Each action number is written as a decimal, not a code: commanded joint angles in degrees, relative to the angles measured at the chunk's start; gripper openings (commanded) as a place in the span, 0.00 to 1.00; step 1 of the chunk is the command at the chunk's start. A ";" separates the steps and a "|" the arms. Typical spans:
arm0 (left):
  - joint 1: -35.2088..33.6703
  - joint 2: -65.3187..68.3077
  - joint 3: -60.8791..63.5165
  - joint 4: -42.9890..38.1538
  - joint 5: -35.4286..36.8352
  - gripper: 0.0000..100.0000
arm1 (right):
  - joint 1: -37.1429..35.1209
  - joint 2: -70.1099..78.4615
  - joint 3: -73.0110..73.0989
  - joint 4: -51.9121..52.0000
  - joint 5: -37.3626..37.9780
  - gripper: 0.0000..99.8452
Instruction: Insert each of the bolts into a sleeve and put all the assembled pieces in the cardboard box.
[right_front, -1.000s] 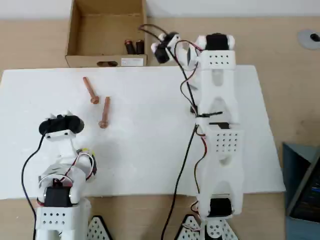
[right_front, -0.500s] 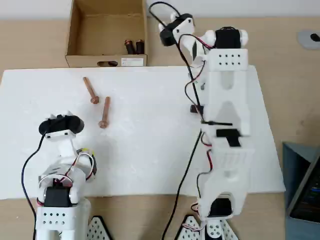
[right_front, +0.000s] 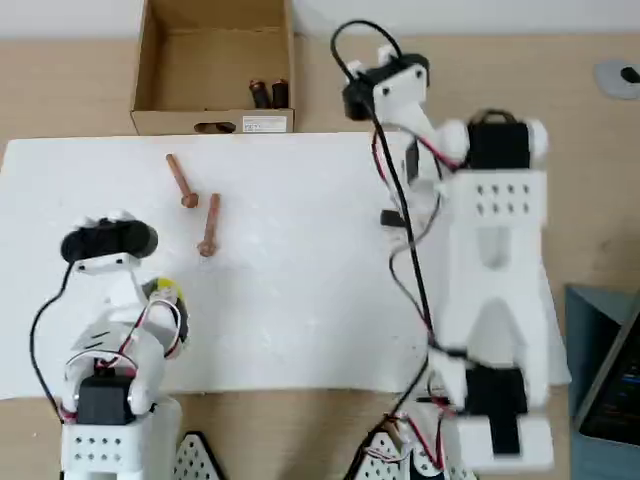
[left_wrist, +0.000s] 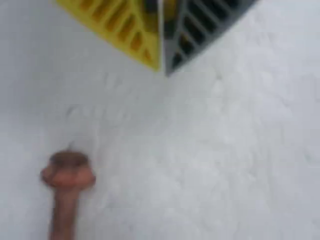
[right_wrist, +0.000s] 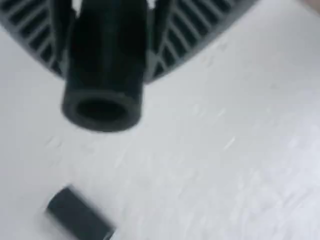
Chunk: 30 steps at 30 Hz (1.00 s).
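The left fingers (left_wrist: 120, 25), one yellow and one grey, are pressed together on nothing, close over the white surface (right_front: 300, 300). A bolt (right_front: 209, 225) lies near them, with a second bolt (right_front: 182, 181) just beyond. To the right, the right fingers (right_wrist: 190, 25) pinch a black sleeve (right_wrist: 101, 100) above the surface, and a loose sleeve (right_wrist: 77, 215) lies nearby. Farthest off, the box (right_front: 210, 123) holds two assembled pieces (right_front: 268, 94) in its front right corner.

One bolt (right_front: 182, 181) lies just beside a second bolt (right_front: 209, 225) on the white sheet (right_front: 300, 290), near the cardboard box (right_front: 170, 122).
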 joint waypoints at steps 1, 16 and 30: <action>-0.26 3.65 -8.79 4.13 -0.18 0.00 | 0.57 -10.59 8.04 -0.79 -2.73 0.01; 0.00 40.57 -37.01 7.91 -0.26 0.00 | 0.92 -30.11 34.33 -8.62 -12.04 0.01; 4.57 82.68 -65.58 20.48 -10.11 0.00 | 13.67 -32.13 39.69 -10.11 -10.11 0.01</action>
